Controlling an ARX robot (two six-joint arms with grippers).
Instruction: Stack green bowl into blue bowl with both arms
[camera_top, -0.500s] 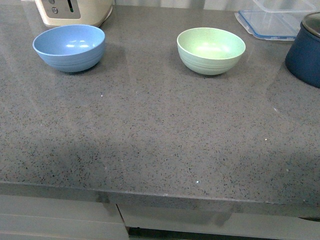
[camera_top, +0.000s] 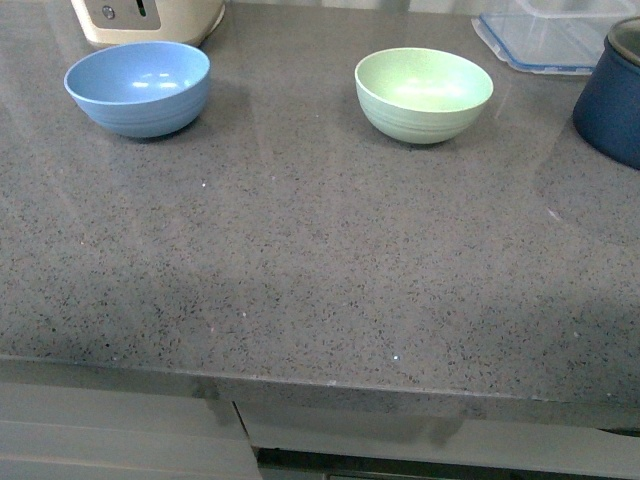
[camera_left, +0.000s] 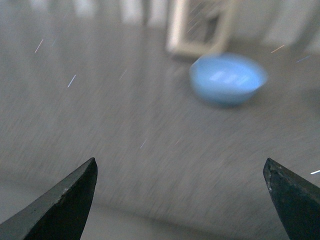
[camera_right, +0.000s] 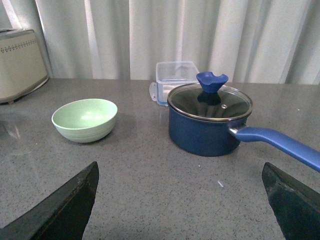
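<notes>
- Nearest is the front edge of the grey speckled counter (camera_top: 300, 260), which runs straight across the front view with pale cabinet fronts (camera_top: 120, 440) below it.
- There are two grippers, one in each wrist view; neither arm shows in the front view.
- The left gripper (camera_left: 180, 165) sits high at the counter's front edge, tilted down, its fingers spread wide with nothing between them. It faces the blue bowl (camera_top: 138, 88), and its picture is blurred.
- The right gripper (camera_right: 180, 167) is low and level, spread wide and empty. It faces the navy pot.
- A broad bare stretch of counter lies between the front edge and the bowls.
- There are two bowls, both upright and empty. The blue bowl is far back on the left and the green bowl is right of centre, well apart with bare counter between them.
- One navy pot (camera_right: 202, 132) with a glass lid stands to the right of the green bowl, apart from it.
- Farthest back are one cream appliance (camera_top: 150, 20) just behind the blue bowl, one clear container (camera_top: 545, 40) behind the pot, and a pale curtain (camera_right: 150, 35).
</notes>
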